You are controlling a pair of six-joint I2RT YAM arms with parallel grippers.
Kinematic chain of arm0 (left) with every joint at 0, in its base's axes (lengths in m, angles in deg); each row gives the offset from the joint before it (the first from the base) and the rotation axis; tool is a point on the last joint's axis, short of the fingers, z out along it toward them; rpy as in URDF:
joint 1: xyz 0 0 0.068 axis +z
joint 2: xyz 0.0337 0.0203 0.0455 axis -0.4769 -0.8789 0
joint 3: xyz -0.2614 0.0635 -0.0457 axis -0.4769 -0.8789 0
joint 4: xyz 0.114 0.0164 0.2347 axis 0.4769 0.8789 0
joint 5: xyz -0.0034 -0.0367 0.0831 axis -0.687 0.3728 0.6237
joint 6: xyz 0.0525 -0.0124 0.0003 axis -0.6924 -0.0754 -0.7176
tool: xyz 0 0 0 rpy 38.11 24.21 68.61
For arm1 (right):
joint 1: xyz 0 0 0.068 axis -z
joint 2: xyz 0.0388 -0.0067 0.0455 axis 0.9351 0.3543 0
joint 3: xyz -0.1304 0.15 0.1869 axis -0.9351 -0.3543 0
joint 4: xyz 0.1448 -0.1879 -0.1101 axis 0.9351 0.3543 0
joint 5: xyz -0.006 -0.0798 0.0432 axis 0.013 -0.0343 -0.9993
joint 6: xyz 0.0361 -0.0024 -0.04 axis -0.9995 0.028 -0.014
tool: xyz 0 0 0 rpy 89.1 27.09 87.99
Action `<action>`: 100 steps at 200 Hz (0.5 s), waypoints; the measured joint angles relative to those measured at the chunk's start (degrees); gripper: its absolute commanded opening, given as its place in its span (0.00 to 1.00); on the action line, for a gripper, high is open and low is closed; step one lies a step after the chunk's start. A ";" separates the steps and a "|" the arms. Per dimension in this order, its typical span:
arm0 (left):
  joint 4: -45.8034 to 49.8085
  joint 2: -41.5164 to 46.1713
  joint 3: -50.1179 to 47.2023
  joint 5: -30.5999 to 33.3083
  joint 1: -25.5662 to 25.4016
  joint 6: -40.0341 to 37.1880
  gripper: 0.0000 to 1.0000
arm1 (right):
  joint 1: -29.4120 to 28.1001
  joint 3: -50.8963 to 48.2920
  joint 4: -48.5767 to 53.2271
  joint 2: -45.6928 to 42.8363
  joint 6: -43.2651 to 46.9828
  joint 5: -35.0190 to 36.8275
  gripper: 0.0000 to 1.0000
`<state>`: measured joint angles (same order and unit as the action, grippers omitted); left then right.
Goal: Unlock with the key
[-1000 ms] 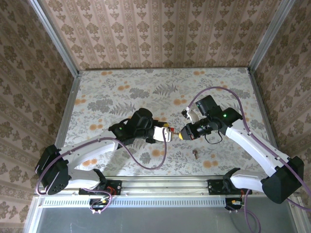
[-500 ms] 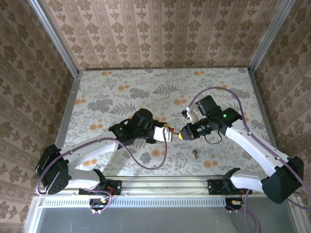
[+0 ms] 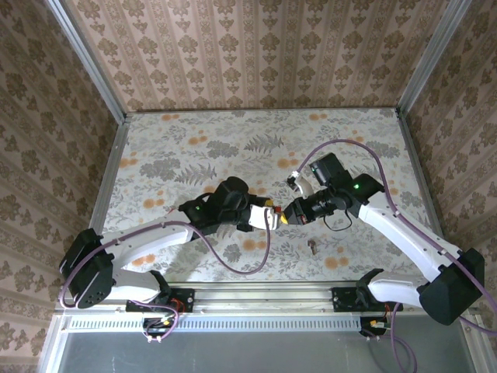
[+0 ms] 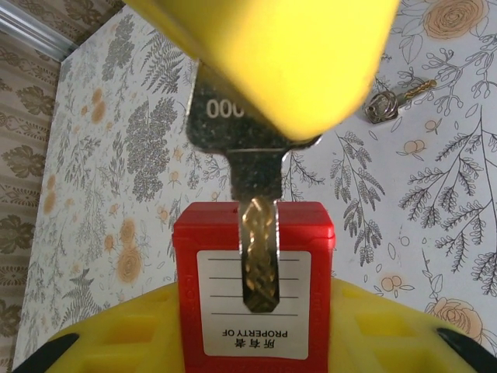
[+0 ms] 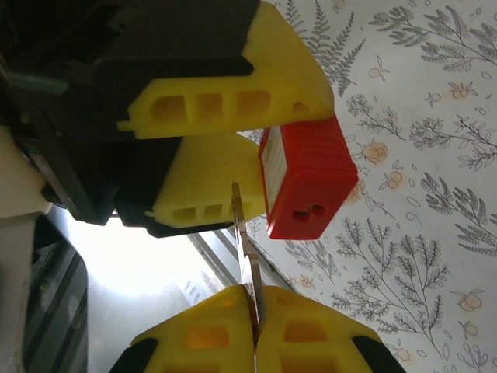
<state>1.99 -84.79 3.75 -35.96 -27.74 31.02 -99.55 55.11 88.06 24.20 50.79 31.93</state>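
Over the middle of the flowered tabletop [image 3: 194, 140], my two sets of jaws meet tip to tip. My right jaws are pressed together on the head of the tiny, thin, dark grey metal key [image 4: 221, 128]. The head is stamped 000 and the blade sticks out toward my other wrist. My left jaws pinch the small red block-shaped padlock [image 4: 295, 233] by its sides, its white label turned toward the left wrist camera.

I judge the step in hand to be insertion, not yet turning. From the right wrist view the blade runs edge-on alongside the label face, beside the block rather than inside it. Two dark holes show on the padlock's end there, though I cannot tell whether either is the keyway. The next move, as I read it, calls for drawing the key back a little, lining its tip up with the keyway and pushing straight in before any twist, with the left jaws holding firm.

My left arm reaches low from its near base, forward and rightward. My right arm arches out and folds back leftward, its wrist pointing at the left one. A small brass-coloured key [image 3: 312, 247] lies on the tabletop nearer the front, apart from both.
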 measured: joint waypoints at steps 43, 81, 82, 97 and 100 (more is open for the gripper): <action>-0.22 0.55 -1.38 0.00 0.46 0.04 0.00 | 1.31 0.00 0.92 -0.48 0.04 1.20 0.00; -0.26 0.59 -1.53 0.00 0.76 0.09 0.00 | 1.79 -0.15 2.08 -0.79 0.04 2.32 0.00; -0.26 0.59 -1.53 0.00 0.76 0.09 0.00 | 1.79 -0.17 2.05 -0.81 0.04 2.32 0.00; -0.26 0.59 -1.53 -0.02 0.76 0.20 0.00 | 1.81 -0.74 1.90 -0.83 0.02 2.29 0.00; -0.26 0.59 -1.53 -0.04 0.76 0.22 0.00 | 1.81 -0.87 1.88 -0.83 0.02 2.29 0.00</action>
<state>1.73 -84.20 2.22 -36.00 -26.98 31.24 -97.74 54.23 89.94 23.37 50.81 34.22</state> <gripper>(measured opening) 0.379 0.076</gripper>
